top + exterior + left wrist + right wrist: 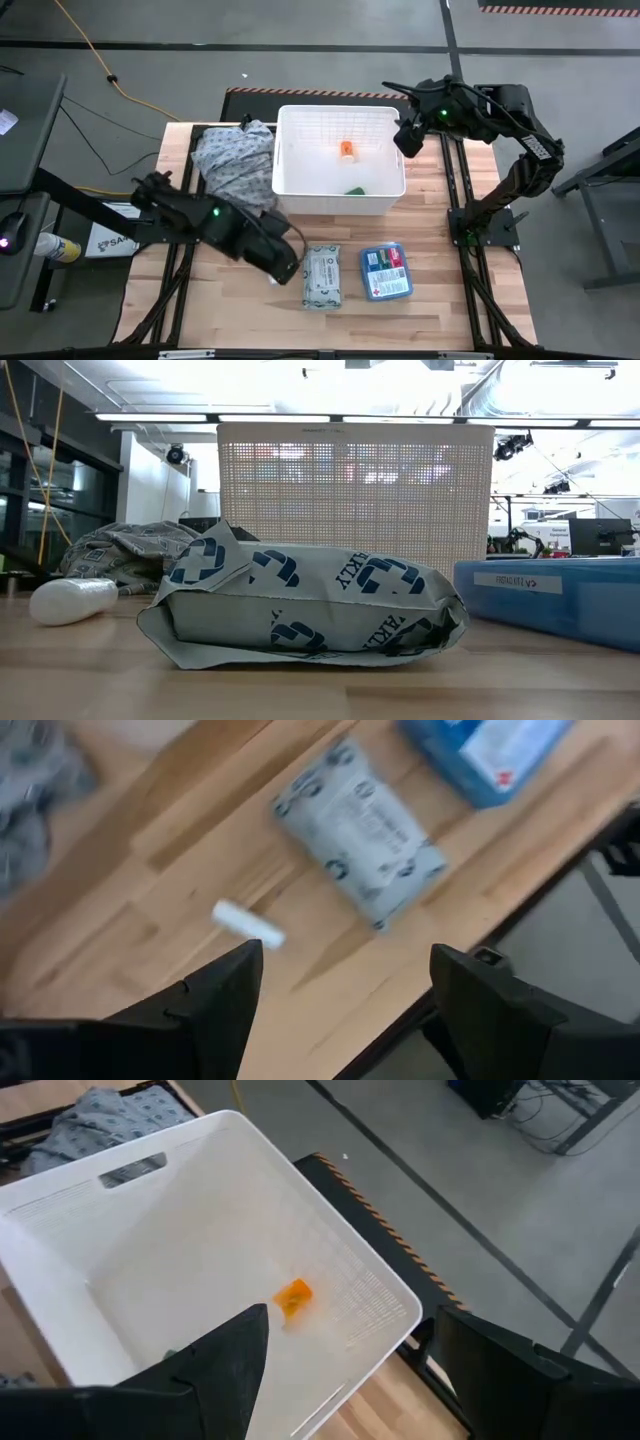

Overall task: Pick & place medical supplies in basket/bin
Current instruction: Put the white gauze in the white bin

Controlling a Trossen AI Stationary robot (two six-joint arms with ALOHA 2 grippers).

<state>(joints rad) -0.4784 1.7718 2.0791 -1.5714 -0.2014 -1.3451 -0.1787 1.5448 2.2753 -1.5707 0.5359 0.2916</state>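
The white basket (385,196) stands at the table's far middle. The orange bottle (347,150) (292,1297) and the green tube (355,190) lie on its floor. The wipes pack (322,275) (358,828) and the blue box (386,271) (482,752) lie flat near the table's near edge. The white tube (248,923) (72,600) lies on the wood left of the pack. My left gripper (282,264) (345,990) hovers open above the tube. My right gripper (408,135) (350,1370) is open, high over the basket's far right corner.
A grey patterned cloth heap (235,160) (130,555) lies against the basket's left wall. The table's near edge runs close in front of the pack and box. Bare wood lies right of the basket and at the near left corner.
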